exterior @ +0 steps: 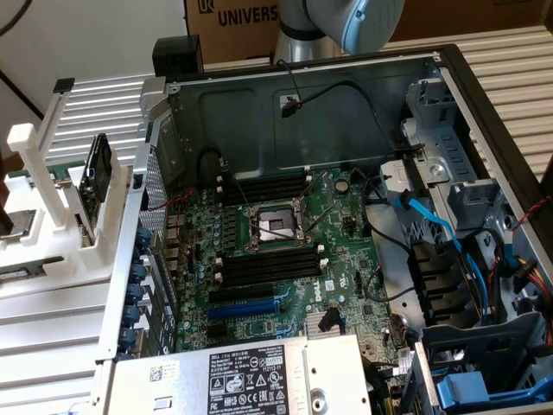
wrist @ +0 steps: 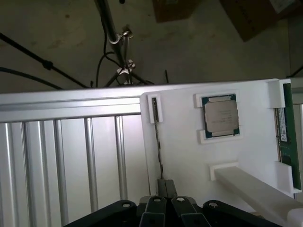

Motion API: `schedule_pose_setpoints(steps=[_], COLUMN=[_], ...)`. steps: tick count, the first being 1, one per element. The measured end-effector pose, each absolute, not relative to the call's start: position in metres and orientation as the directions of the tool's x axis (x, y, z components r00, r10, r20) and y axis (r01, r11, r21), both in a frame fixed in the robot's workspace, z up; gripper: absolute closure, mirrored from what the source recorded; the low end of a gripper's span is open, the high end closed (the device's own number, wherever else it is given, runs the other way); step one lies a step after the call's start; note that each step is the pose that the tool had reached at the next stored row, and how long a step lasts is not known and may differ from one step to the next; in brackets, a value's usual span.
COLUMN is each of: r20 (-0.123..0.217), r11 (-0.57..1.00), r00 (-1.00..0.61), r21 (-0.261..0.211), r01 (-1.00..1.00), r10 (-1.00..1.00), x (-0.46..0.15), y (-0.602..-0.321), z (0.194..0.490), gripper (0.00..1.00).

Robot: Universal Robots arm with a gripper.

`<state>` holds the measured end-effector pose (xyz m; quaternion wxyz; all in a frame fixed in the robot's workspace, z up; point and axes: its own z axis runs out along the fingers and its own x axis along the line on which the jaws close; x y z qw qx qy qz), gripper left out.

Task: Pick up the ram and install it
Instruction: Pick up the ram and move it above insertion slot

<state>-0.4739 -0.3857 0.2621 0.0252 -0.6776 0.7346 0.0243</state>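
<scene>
- Judged risk: the hand will have only a narrow purchase on the top edge of the ram. The stick could swing or slip in the grip, or drag sideways against its white bracket and jam there, if the pull is not straight out of the slot.
- A second risk: a tilted stick would meet a memory slot crooked and bend or miss.
- The hand's fingers are pressed together, and they are still clear of the ram, above the near end of its visible length. That end is partly hidden by the fingers.
- The ram stands on edge in the white holder, along the holder's edge that borders the ribbed surface. Its other end sits in the bracket at the holder's corner.
- A square processor chip lies in its own recess near the middle of the holder, apart from the ram.
- A green board stands along the holder's opposite edge.
- In the exterior view the open computer case lies on the surface, its long black memory slots empty.
</scene>
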Motion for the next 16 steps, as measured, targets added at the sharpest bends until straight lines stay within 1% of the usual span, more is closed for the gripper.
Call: schedule_pose_setpoints(steps=[7, 8, 9, 10, 11, 12, 13, 16], r20=[-0.07, -0.07, -0.07, -0.07, -0.07, -0.07, -0.07, -0.07], r11=[0.081, 0.081, 0.081, 0.081, 0.081, 0.081, 0.081, 0.081], r00=[-0.08, -0.08, -0.08, -0.081, -0.081, -0.081, -0.081, -0.08], r21=[0.001, 0.001, 0.001, 0.001, 0.001, 0.001, 0.001, 0.001], r01=[-0.997, -0.997, -0.997, -0.997, -0.997, -0.997, -0.997, -0.997], r10=[-0.994, -0.994, -0.994, -0.994, -0.994, -0.994, -0.994, -0.994], x=[-0.474, -0.474, -0.474, -0.474, -0.474, -0.474, -0.474, -0.474], y=[-0.386, -0.386, -0.386, -0.386, -0.386, -0.386, -0.386, -0.386], z=[0.257, 0.256, 0.254, 0.253, 0.252, 0.251, 0.249, 0.244], gripper=[0.9, 0.89, 0.83, 0.83, 0.76, 0.76, 0.69, 0.69])
